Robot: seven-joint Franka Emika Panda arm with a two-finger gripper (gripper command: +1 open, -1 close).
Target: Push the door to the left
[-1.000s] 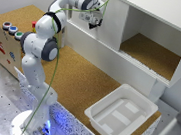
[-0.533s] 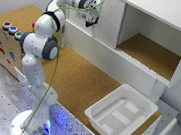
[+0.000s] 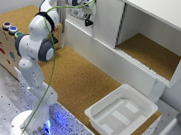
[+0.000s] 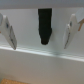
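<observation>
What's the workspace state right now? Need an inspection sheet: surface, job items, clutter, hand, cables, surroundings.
Surface: cork-covered table, bare in the middle.
Job's things: the door, a white panel, covers the part of the white cabinet at the exterior view's left; the part at the right is open, showing a cork floor.
Clutter: white plastic tray on the near edge of the cork, empty; a box with coloured buttons at the exterior view's left.
Hand: hand is at the cabinet front by the door; the wrist view shows its fingers spread, the black door handle between them. Contact with the door cannot be told.
Cables: green cable runs along the arm.
Surroundings: perforated metal base under the robot.
</observation>
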